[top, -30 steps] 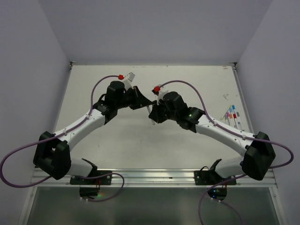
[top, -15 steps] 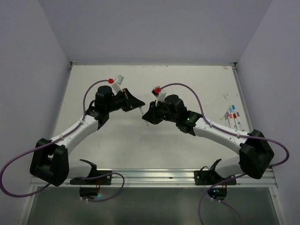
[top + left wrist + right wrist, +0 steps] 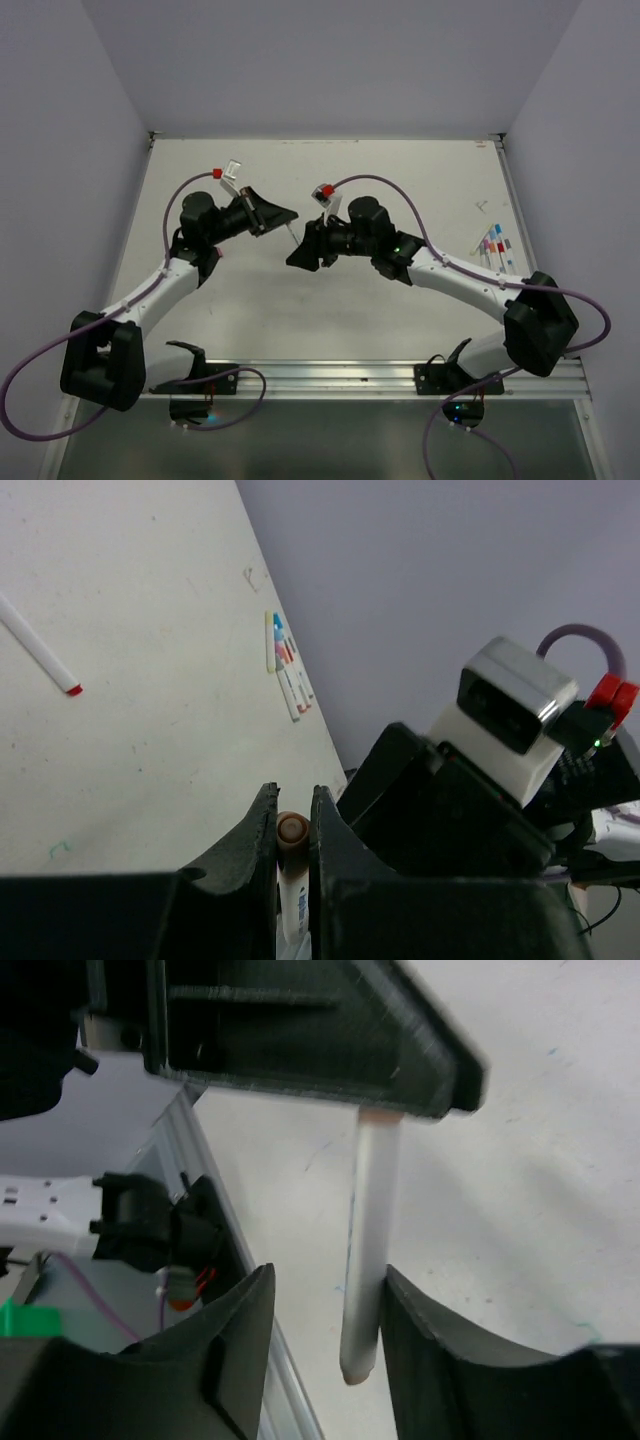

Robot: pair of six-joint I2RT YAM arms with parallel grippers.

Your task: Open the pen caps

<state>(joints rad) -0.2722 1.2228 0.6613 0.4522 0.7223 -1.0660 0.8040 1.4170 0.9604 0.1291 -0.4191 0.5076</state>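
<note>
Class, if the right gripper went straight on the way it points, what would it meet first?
Probably the left gripper: it holds the pen that hangs between the right gripper's open fingers. Depth is unclear.

This is looking like a robotics lab test cell: two white-and-black robot arms [image 3: 150, 290] are sitting bolted to a ribbed aluminium rail [image 3: 330, 377] at the near edge of a plain white tabletop [image 3: 330, 320]. Bare pale lavender panel walls [image 3: 330, 60] are enclosing it, and purple cables [image 3: 372, 178] are looping from the arms.
</note>
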